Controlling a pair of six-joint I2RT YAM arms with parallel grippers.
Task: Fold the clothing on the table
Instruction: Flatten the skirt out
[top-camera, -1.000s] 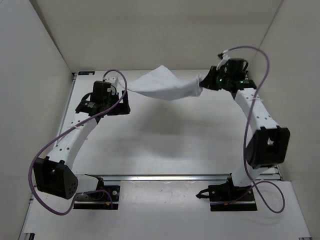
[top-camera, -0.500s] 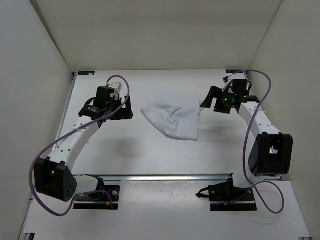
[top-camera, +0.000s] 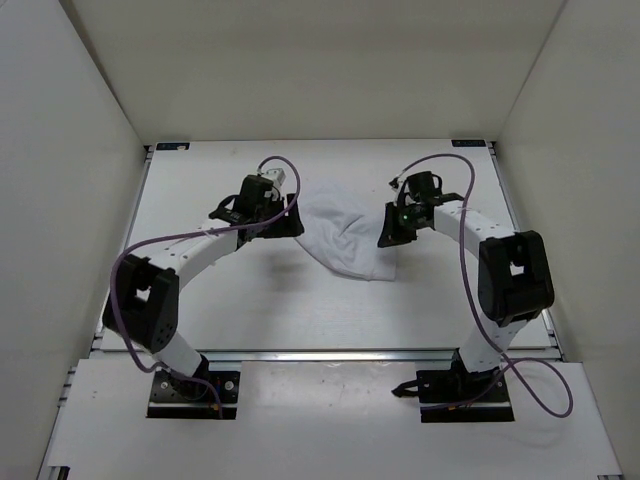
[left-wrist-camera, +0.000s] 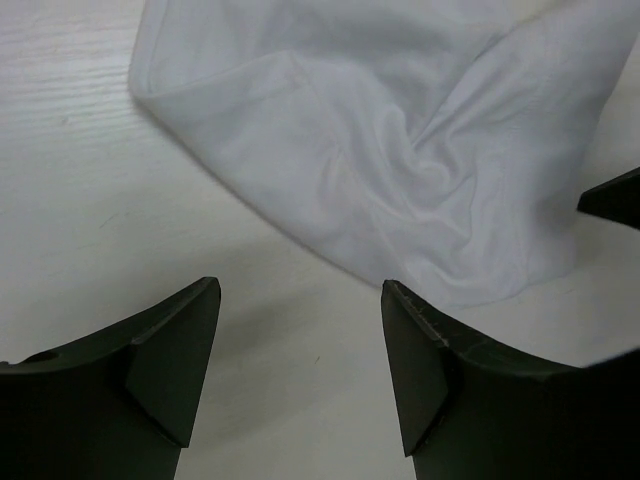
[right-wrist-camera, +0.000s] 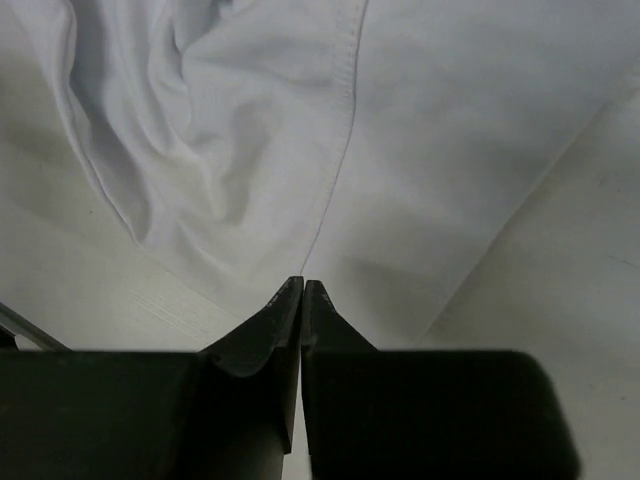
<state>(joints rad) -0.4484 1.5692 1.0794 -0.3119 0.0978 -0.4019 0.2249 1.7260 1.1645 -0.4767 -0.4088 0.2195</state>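
Observation:
The clothing (top-camera: 345, 235) is a crumpled white garment lying on the table (top-camera: 300, 320), between the two arms. My left gripper (top-camera: 292, 224) sits at its left edge. In the left wrist view the left gripper (left-wrist-camera: 297, 290) is open over bare table, with the clothing (left-wrist-camera: 400, 140) just beyond the fingertips. My right gripper (top-camera: 386, 238) is at the garment's right side. In the right wrist view the right gripper (right-wrist-camera: 302, 284) is shut at a near corner of the clothing (right-wrist-camera: 250, 130), where a hem line runs straight into the tips.
White enclosure walls stand on the left, the right and behind the table. A metal rail (top-camera: 330, 353) crosses the near edge, in front of the arm bases. Purple cables loop off both arms.
A second ago the clothing hung stretched in the air at the back. It now lies on the table. Both grippers have moved inward to its sides, and the right one has closed.

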